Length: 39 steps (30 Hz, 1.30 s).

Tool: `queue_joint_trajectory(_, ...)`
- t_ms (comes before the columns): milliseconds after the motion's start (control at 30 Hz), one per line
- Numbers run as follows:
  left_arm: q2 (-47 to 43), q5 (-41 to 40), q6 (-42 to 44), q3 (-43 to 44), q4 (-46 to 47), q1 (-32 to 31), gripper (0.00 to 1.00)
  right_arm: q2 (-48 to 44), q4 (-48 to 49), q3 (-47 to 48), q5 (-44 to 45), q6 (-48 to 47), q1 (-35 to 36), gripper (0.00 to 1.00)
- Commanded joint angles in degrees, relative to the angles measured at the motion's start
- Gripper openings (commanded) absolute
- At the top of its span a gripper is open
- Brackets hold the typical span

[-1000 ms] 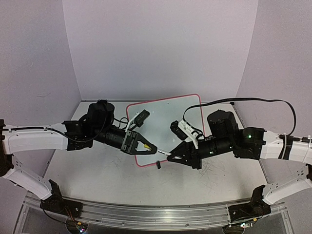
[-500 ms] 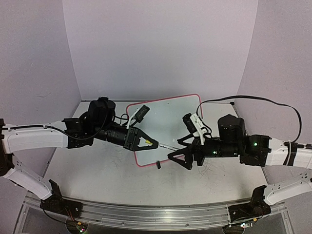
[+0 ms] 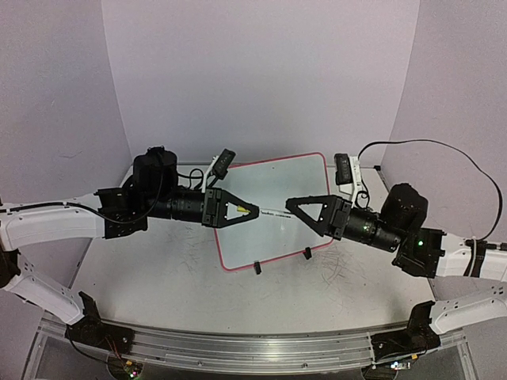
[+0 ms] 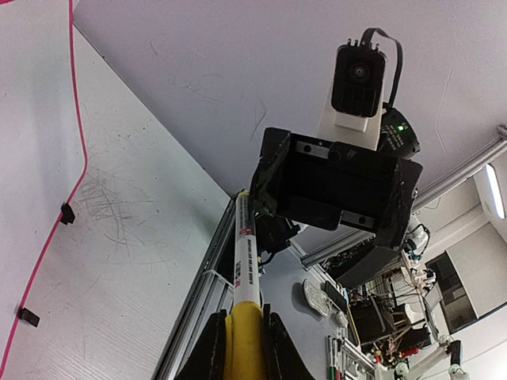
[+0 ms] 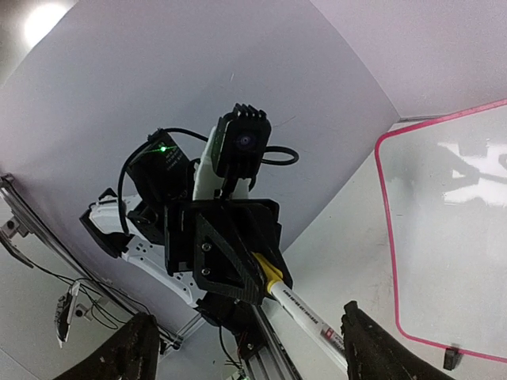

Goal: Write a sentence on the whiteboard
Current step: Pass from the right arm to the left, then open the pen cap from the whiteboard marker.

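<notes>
Centrally on table (image 3: 158,273), whiteboard (image 3: 277,237) lies flat, clip feet (image 3: 256,267) at 6 o'clock edge. Left gripper (image 3: 252,211), from 9 o'clock, clamped on marker (image 3: 273,212). Right gripper (image 3: 291,204), from 3 o'clock, jaws apart, marker's free end just beside fingertips.

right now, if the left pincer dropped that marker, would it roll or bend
Probably stiff: the marker juts straight out of the left pincer without sagging. Likely to roll, since its barrel looks round and smooth, with no clip that I can see. It seems light, as a grip on its yellow end alone carries it.
</notes>
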Motion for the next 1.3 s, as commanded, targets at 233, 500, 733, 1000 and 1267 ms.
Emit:
queue_joint_trajectory(233,-5.4,0.0,-2.8,0.1,7.2,0.0,0.00,-5.9,-11.2,3.8,11.3,-6.3,-4.0,0.98)
queue_joint_trajectory(500,-2.8,1.4,-2.5,2.4,7.3,0.0,0.00,0.4,-16.6,10.0,0.1,-9.0,-4.0,0.93)
queue_joint_trajectory(733,-1.2,3.2,-2.5,3.9,7.4,0.0,0.00,5.9,-1.4,8.6,-10.9,-0.8,-4.0,0.67)
queue_joint_trajectory(1000,-2.3,3.1,-2.9,2.7,8.0,-0.1,0.00,10.4,7.6,9.0,-17.5,2.7,-4.0,0.42)
queue_joint_trajectory(1267,-2.6,4.2,-3.0,2.1,8.6,-0.4,0.00,10.8,10.8,8.1,-19.3,4.1,-4.4,0.36)
